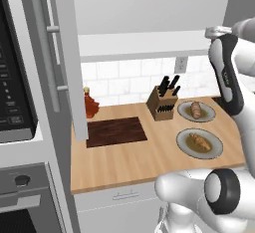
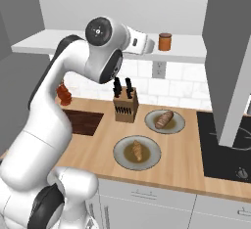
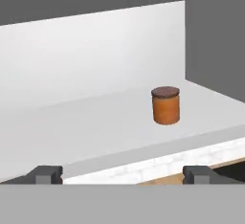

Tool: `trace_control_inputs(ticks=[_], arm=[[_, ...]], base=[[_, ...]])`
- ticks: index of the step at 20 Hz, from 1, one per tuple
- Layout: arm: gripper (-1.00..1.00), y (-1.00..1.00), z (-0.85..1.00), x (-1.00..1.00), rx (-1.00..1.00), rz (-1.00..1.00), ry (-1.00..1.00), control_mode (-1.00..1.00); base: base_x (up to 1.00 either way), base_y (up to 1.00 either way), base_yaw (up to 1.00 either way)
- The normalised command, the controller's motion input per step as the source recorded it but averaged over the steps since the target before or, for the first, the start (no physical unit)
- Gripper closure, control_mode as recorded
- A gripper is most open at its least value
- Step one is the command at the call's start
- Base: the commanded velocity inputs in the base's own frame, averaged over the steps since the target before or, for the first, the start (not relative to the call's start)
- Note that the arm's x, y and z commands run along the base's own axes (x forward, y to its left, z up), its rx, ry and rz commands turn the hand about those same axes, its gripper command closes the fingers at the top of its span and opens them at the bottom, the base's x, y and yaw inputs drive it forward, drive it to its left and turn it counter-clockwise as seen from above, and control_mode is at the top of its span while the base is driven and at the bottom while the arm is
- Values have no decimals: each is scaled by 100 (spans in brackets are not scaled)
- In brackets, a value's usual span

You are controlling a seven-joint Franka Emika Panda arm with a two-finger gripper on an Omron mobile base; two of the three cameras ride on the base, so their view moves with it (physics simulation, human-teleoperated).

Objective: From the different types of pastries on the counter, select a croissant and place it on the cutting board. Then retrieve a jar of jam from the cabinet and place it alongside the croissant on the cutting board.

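You get even, bright, rendered light with no glare. Soft shadows sit under the plates (image 2: 137, 153) and beside the jar (image 3: 166, 105) on its shelf. All views look slightly soft and low in detail; edges stay straight, undistorted.

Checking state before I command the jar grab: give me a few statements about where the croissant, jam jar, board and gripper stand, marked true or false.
1. The jar of jam stands upright on the cabinet shelf. True.
2. The gripper is shut on the jar. False: it is open, apart from the jar.
3. The croissant lies on the cutting board. False: it lies on a round plate on the counter.
4. A knife block stands on the counter. True.
5. The darker pastry has its own plate. True.
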Motion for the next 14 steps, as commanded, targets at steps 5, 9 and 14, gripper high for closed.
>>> trace_control_inputs(ticks=[5,9,14], arm=[[-100,-4,-30,-6,-21,0,-14,-100],[-100,-20,0,83,-18,0,0,-100],[-100,-11,11,4,-3,-1,6,-100]], base=[[0,0,0],[0,0,0],[0,0,0]])
